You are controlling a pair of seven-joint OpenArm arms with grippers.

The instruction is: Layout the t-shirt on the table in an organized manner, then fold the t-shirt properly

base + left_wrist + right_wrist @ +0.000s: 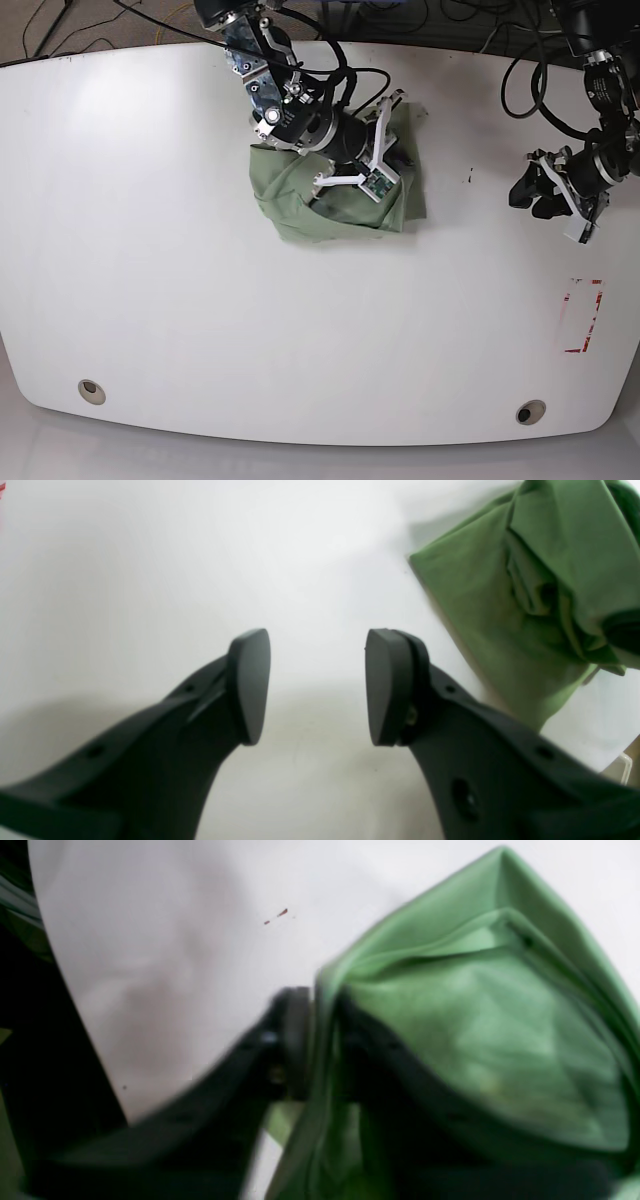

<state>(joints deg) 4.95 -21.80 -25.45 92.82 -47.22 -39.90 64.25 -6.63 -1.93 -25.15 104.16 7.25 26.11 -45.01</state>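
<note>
The pale sage-green thin cotton t-shirt [340, 180] lay bunched at twelve o'clock on the glossy white bench [200, 300]. A fold was pinched by the right gripper [320, 1040]; the left gripper [317, 687] was spread empty. A slackening pinch could let the fold drop crumpled.

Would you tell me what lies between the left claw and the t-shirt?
Only bare table, with one small dark speck; the base view shows it between the left claw and the t-shirt.

The t-shirt [340, 195] is looking like soft, thin matte cloth, the table [200, 300] is showing a smooth glossy white, and the left gripper [317, 687] pads are looking matte black, rubbery plastic.
</note>
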